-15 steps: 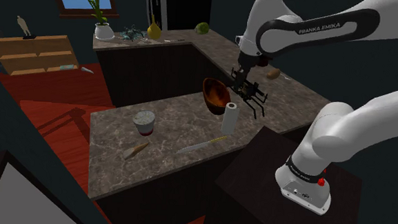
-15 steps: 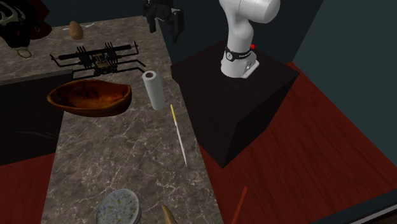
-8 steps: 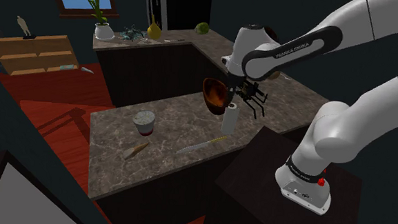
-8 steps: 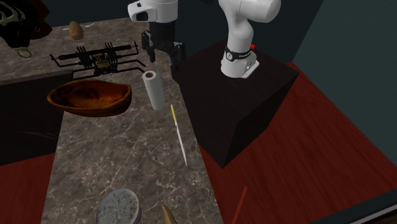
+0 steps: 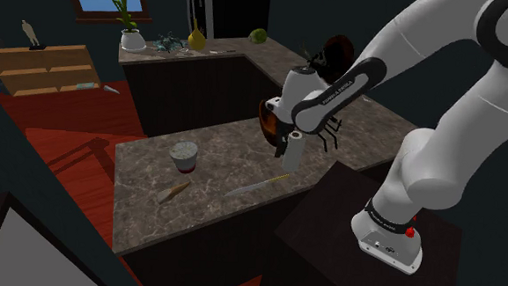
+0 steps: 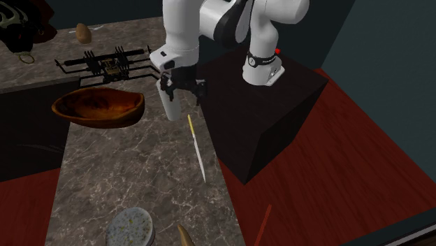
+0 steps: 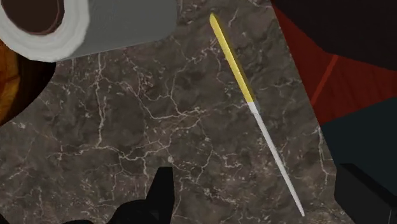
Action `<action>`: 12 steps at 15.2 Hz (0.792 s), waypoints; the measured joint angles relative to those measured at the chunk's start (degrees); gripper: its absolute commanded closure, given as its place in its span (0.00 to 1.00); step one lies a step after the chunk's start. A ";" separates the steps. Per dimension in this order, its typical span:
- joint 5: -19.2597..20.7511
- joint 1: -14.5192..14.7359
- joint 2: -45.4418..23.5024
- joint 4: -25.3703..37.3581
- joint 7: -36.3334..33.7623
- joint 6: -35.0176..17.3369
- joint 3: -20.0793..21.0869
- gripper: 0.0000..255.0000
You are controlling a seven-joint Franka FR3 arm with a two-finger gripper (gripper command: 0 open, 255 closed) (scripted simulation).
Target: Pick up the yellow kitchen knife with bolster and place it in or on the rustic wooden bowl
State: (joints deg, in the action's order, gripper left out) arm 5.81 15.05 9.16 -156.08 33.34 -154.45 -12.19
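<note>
The knife lies flat on the dark marble counter, with a yellow handle and a thin pale blade, close to the counter's edge. In the wrist view its handle points toward the roll and its blade runs between my fingers, well below them. The brown wooden bowl sits beyond a white paper roll. My gripper hangs open beside the roll's top, above the handle end, holding nothing. In the shoulder view the knife lies in front of the roll.
A black wire rack stands behind the bowl. A grey round cup and a brown tapered object sit farther along the counter. The dark stand adjoins the counter's edge next to the knife, with red floor below.
The arm has swung down from above the wire rack to beside the paper roll, over the knife's handle end. The fingers have stayed open. Nothing on the counter moved.
</note>
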 measured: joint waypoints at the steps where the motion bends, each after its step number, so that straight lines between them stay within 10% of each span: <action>1: -0.87 0.69 -1.95 -0.20 2.17 -2.22 -0.28 0.00; 7: -13.41 2.97 -17.36 1.94 19.18 -15.68 3.40 0.00; 12: -18.93 -3.80 -30.00 5.91 31.34 -24.77 13.45 0.00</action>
State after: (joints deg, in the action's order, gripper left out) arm -13.12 11.25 -20.84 -150.17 64.68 -179.22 1.26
